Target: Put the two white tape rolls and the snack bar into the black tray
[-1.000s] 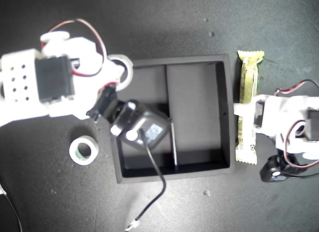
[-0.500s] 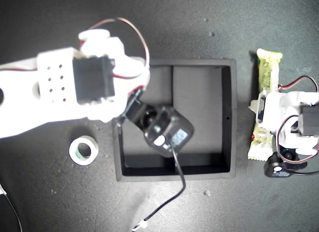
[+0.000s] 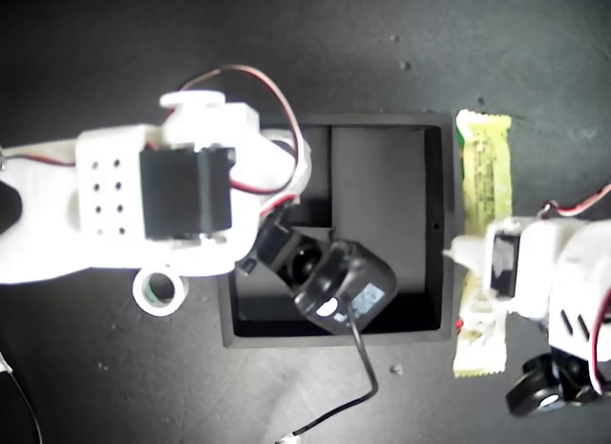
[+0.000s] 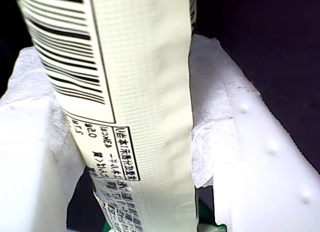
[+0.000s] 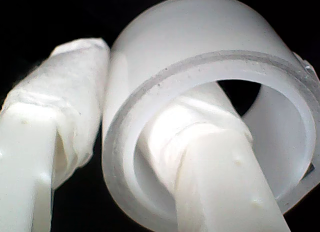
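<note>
White tape rolls number two: one (image 5: pixel 210 117) clamped in my second gripper (image 5: pixel 150 157), one (image 3: pixel 158 290) beside the black tray (image 3: pixel 434 224). My first gripper (image 4: pixel 125 157) pinches the single snack bar (image 4: pixel 135 92).

square matte black tray (image 3: pixel 436 224) with its compartment nearest the exterior view's right open from above, a white arm with black motors (image 3: pixel 191 210) overhanging the compartments by the opposite wall, small white tape ring (image 3: pixel 158 289) on the dark worktop just outside that wall

Snack bar (image 4: pixel 140 112) ends cropped in first wrist view; held tape roll (image 5: pixel 210 107) hidden under arm in exterior view.
</note>
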